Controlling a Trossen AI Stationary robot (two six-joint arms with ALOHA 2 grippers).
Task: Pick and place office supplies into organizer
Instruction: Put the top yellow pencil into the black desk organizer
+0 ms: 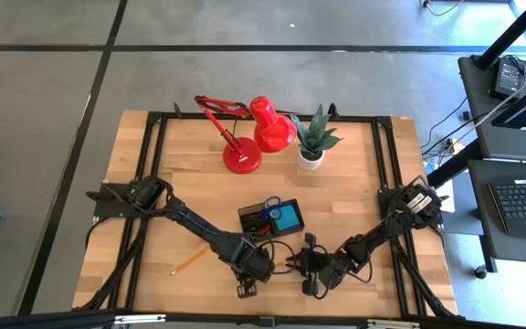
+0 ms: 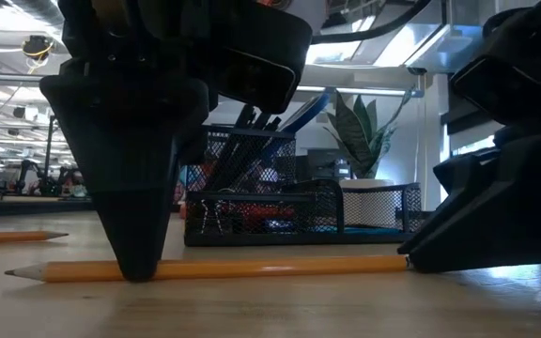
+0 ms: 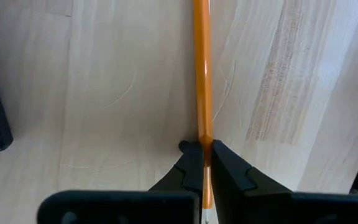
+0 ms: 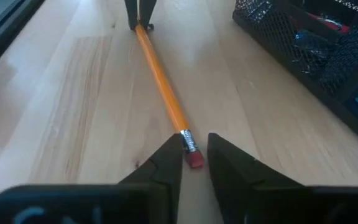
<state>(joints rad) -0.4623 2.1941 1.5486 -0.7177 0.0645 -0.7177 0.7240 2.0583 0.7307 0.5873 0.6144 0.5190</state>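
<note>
An orange pencil (image 2: 252, 270) with a red eraser lies flat on the wooden table near its front edge. My left gripper (image 3: 204, 152) is shut on it, toward the sharpened end. My right gripper (image 4: 194, 155) comes in low from the right, open, its two fingers standing close on either side of the eraser end (image 4: 194, 159). Just behind stands the black mesh organizer (image 1: 270, 217), which holds blue-handled scissors, pens and a blue note pad. A second pencil (image 1: 187, 263) lies on the table to the left. My left gripper pinches the pencil's shaft (image 3: 204, 127) between its two fingers, about a third of the way from the tip. The fingers (image 2: 139, 253) point down from above and lie across the pencil, which rests level on the table. My right gripper has one finger (image 4: 169, 158) right beside the metal ferrule (image 4: 188, 140); whether it touches, I cannot tell.
A red desk lamp (image 1: 254, 128) and a potted green plant (image 1: 313, 142) stand at the back of the table. The organizer's mesh wall (image 4: 303, 56) is close beside the right gripper. Bare wood lies left of the left arm.
</note>
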